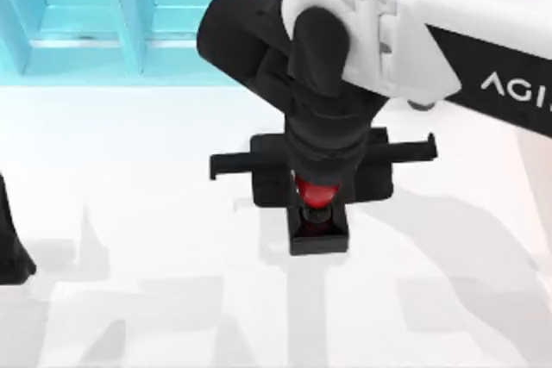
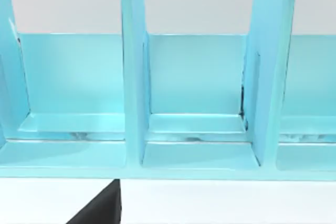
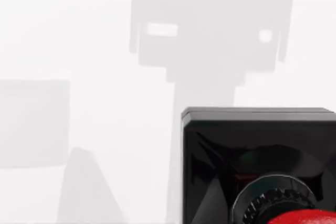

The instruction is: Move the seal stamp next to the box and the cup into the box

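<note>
A: Where's the seal stamp [image 1: 318, 228]?
B: Mid-table [image 1: 129, 213], right under the right gripper [image 1: 316, 198], near the blue box [image 1: 86, 15]. Can't tell if it's clamped. Left arm's [image 1: 10, 247] parked far left.

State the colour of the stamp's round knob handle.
Red, atop the glossy black square-based seal stamp; clearest in the top view.

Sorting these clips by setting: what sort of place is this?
Likely a rendered tabletop test scene: a bare white table, a turquoise box with dividers at its far edge, and the right gripper over a seal stamp.
</note>
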Available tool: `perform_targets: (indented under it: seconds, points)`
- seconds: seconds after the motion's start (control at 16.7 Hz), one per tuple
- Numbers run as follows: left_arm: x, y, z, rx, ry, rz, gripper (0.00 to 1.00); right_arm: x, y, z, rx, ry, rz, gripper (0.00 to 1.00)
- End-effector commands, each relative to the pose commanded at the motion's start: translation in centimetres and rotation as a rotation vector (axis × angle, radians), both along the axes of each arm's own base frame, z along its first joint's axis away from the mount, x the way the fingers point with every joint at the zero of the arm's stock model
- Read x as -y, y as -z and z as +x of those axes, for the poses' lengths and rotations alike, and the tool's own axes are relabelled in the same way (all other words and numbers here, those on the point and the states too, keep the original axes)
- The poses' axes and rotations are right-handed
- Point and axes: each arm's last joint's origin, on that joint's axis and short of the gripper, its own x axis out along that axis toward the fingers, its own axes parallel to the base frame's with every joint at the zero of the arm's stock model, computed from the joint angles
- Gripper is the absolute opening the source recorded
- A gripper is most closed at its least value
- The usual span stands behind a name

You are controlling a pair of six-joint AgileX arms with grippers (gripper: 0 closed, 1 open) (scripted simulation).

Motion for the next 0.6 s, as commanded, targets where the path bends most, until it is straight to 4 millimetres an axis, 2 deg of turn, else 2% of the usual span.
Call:
perform_targets:
  seconds: [0.18, 0.36, 0.48, 0.6]
  points:
    - [0.0, 0.0, 0.0, 0.000, 0.000, 0.000, 1.00, 5.9, -2.0, -0.4, 0.017, 0.012, 0.014, 0.00]
    - [0.0, 0.0, 0.0, 0.000, 0.000, 0.000, 1.00, 12.8, -3.5, -3.2, 0.057, 0.069, 0.044, 0.00]
    - [0.0, 0.0, 0.0, 0.000, 0.000, 0.000, 1.00, 17.0, -3.3, -5.5, 0.080, 0.108, 0.053, 0.00]
    - [0.0, 0.0, 0.0, 0.000, 0.000, 0.000, 1.00, 20.1, -2.2, -7.4, 0.088, 0.106, 0.044, 0.00]
